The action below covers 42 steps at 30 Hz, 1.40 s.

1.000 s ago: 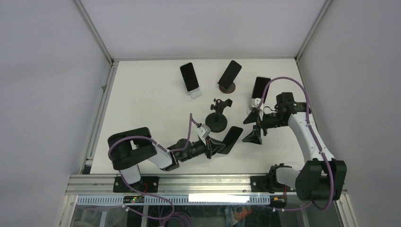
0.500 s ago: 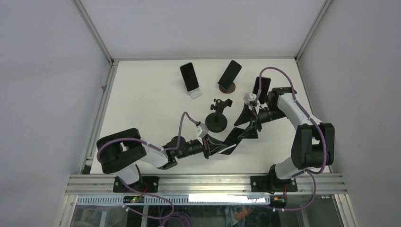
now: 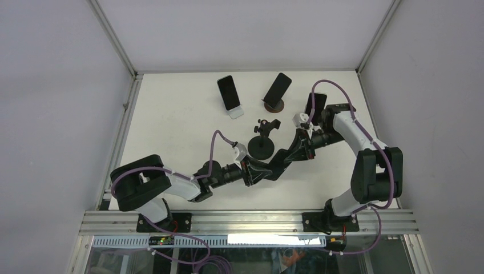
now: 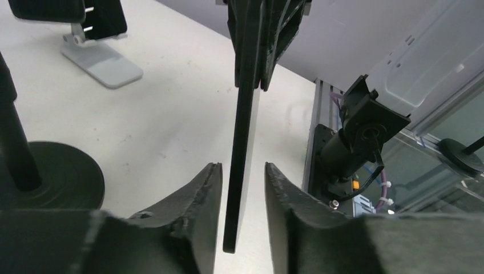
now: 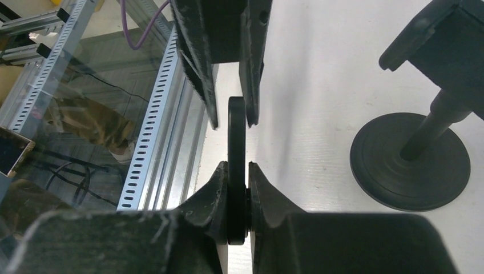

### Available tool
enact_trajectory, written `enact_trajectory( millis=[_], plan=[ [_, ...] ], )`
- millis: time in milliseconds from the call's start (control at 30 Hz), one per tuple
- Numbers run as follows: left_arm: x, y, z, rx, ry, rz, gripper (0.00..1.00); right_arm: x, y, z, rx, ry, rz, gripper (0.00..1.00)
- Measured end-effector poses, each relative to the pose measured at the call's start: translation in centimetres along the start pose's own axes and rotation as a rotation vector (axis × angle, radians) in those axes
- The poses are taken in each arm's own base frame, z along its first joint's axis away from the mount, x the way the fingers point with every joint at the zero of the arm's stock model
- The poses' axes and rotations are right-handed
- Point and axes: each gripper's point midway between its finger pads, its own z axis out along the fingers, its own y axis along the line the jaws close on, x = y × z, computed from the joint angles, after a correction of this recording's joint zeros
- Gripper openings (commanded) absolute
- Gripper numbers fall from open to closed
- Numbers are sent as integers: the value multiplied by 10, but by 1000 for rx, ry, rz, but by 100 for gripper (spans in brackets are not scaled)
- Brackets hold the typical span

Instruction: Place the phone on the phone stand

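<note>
The phone (image 3: 279, 162) is a thin black slab held edge-on above the table, between the two arms. My right gripper (image 5: 235, 164) is shut on its far end, both pads pressed against the phone (image 5: 236, 131). My left gripper (image 4: 242, 165) is open: the phone (image 4: 244, 131) hangs between its fingers with a small gap on each side. In the top view the left gripper (image 3: 263, 171) and right gripper (image 3: 294, 153) face each other along the phone. The empty black phone stand (image 3: 262, 147), a round base with a post, stands just behind them.
Three other phones lean on stands at the back: one on a white stand (image 3: 230, 95), one on a brown stand (image 3: 277, 89), one behind the right arm (image 3: 315, 105). The table's metal front rail (image 3: 251, 220) lies close below.
The right gripper swung in from the right and closed on the phone's far end. The left gripper, shut on the phone before, has opened.
</note>
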Motion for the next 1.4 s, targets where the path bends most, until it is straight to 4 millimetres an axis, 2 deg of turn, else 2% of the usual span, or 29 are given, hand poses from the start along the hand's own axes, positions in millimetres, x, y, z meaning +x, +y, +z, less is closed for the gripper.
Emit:
enact_trajectory(
  millis=[33,267,400,500,633,767,867,967,1100,1267,1400],
  plan=[
    [-3,0,0,-4,-5,-1,50,-1,1,0,1,5,-4,0],
    [-34,-18,-2,31,41,54,69,-3,14,-7,24,77,32,0],
    [-65,-23,1,3,113,124,77,1,15,-13,64,142,74,0],
    [-93,-15,3,-88,142,150,77,6,8,-19,118,187,97,0],
    [-130,6,6,-275,167,142,68,6,-5,-31,209,199,127,0],
    [-151,20,10,-436,178,103,70,5,-14,-40,273,183,155,0],
    [-154,28,19,-569,203,110,71,5,-18,-45,302,173,171,0],
    [-143,28,28,-651,248,137,72,5,-21,-47,317,167,182,0],
    [-120,48,38,-813,327,188,72,6,-22,-47,320,164,192,0],
    [-94,79,31,-979,423,280,65,6,-22,-48,324,162,199,0],
    [-89,87,30,-1021,446,318,61,6,-23,-51,339,156,206,0]
  ],
)
